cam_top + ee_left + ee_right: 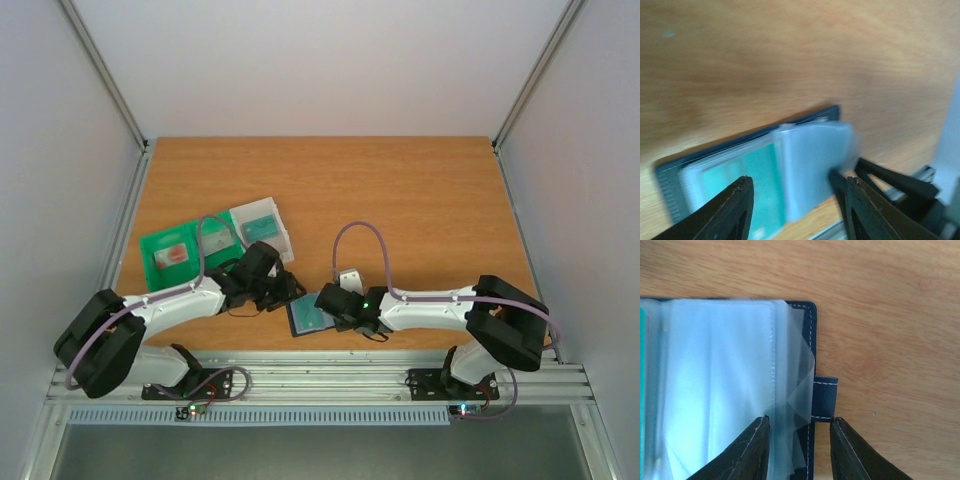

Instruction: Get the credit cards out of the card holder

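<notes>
The card holder (308,318) lies open on the table between my two grippers, dark navy with pale blue-grey sleeves. In the left wrist view a teal credit card (740,185) sits in the holder (670,172), with a pale sleeve (812,160) beside it. My left gripper (797,205) is open and hovers over that sleeve, which lies between its fingers. My right gripper (800,450) is open and straddles the holder's right edge (812,330): one finger (747,452) is over the clear sleeves (720,380), the other beside the strap tab (825,399).
A green bin (150,245) at the left holds a pale card with a red mark (175,253). A white bin (285,240) beside it holds a teal card (262,230). The table's near edge rail (320,370) runs just in front of the holder.
</notes>
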Controlling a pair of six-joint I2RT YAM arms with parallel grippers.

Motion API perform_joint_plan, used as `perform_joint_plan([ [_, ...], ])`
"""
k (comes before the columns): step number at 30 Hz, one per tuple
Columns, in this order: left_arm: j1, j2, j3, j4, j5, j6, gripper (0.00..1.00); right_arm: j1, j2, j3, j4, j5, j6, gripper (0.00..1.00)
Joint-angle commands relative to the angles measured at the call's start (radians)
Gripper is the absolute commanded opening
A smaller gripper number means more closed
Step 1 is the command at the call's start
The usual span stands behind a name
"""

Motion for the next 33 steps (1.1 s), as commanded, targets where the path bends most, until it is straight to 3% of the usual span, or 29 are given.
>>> perform_joint_plan([
  [1, 0.003, -0.032, -0.064, 0.012, -0.033, 0.017, 0.47, 0.004, 0.039, -0.01, -0.006, 0.028, 0.048, 0.32],
  [13, 0.002, -0.041, -0.087, 0.028, -0.005, 0.053, 0.43, 0.005, -0.198, 0.114, -0.176, -0.063, -0.006, 0.35],
  [24, 0.025, -0.062, -0.156, 0.149, 0.057, -0.001, 0.41, -0.002, -0.121, 0.136, 0.071, -0.343, -0.101, 0.27],
  [33, 0.049, -0.084, -0.176, 0.151, 0.071, 0.0, 0.36, -0.149, -0.044, 0.077, 0.217, -0.623, -0.083, 0.14],
])
